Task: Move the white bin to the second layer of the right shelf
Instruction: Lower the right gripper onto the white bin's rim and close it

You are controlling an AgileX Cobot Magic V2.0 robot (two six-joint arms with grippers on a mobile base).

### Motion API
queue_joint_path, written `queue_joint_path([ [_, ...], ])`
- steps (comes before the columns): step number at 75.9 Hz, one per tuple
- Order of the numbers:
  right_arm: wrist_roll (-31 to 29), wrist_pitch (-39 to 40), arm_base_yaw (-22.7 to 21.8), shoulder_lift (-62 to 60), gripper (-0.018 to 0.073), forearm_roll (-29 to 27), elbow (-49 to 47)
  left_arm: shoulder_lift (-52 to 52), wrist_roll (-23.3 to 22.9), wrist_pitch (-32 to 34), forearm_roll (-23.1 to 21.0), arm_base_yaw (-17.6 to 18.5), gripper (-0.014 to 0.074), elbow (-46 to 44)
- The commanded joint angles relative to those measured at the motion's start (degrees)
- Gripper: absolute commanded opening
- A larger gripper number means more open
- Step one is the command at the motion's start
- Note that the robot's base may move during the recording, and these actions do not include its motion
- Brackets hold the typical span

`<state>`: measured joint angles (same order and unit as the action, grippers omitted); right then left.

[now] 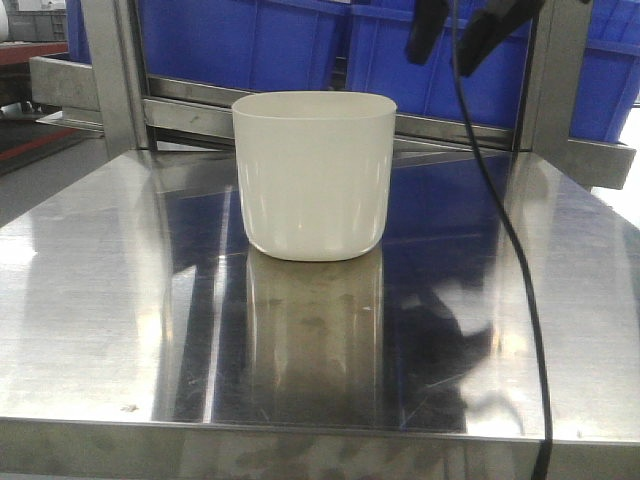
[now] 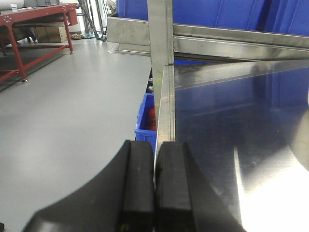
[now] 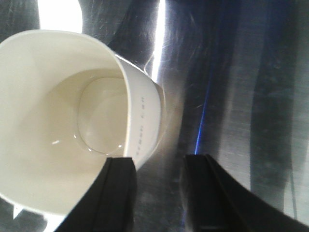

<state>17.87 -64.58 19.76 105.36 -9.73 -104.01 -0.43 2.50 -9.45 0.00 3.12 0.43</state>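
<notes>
- Nearest, the left gripper [image 2: 154, 193] sits low at the left edge of the steel worktop [image 1: 100, 300]. Its fingers are pressed together on nothing. It appears parked there to stay out of the way and leave the job to the other arm.
- A black cable [image 1: 520, 280] hangs down across the right of the front view, apart from the task's thing. Whether it lies on the worktop I cannot tell. It may snag on a wide swing.
- The white bin [image 1: 313, 175] stands upright in the middle of the worktop, mouth up and empty, with nothing touching it. Standing free like this, it is open to reach from above.
- The right gripper [image 3: 159, 193] hangs above the bin's right side, pointing down, with its fingers [image 3: 118, 193] spread.
  - In the wrist view one finger shows over the mouth and the other over bare steel outside, so the bin's wall lies between them.
  - That looks like the set-up for a pinch on the rim. This makes sense, as the tub has no handles and seems too wide to span.
  - In the front view the fingers are above rim height, so nothing is gripped yet.
- Farthest, a steel rack [image 1: 450, 125] carrying blue crates [image 1: 250, 40] rises behind the worktop. Which of its levels is the target I cannot tell from here, so the whole carry is still to be done.
</notes>
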Motion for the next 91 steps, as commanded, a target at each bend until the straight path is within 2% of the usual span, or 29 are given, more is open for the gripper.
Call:
queue_joint_path([
  [1,1.24,0.91,0.76,-1.06,0.0364,0.29,-4.22,-0.8,-0.3,5.01,0.0,0.18,0.0085,2.11],
  [15,1.31,1.43,2.19,0.51,0.0364,0.29,-4.87,-0.8,-0.3,5.01,0.0,0.18,0.0085,2.11],
  [72,1.36,2.96,2.19,8.24,0.0358,0.34,-4.87,-0.8,-0.3,5.01,0.0,0.18,0.0085,2.11],
  [79,1.36,3.46,2.19,7.92,0.0302,0.34,-4.87,-0.8,-0.3,5.01,0.0,0.18,0.0085,2.11],
  [91,1.13,4.22,1.12,6.92,0.0111,0.34,-4.87,-0.8,-0.3,5.01,0.0,0.18,0.0085,2.11],
])
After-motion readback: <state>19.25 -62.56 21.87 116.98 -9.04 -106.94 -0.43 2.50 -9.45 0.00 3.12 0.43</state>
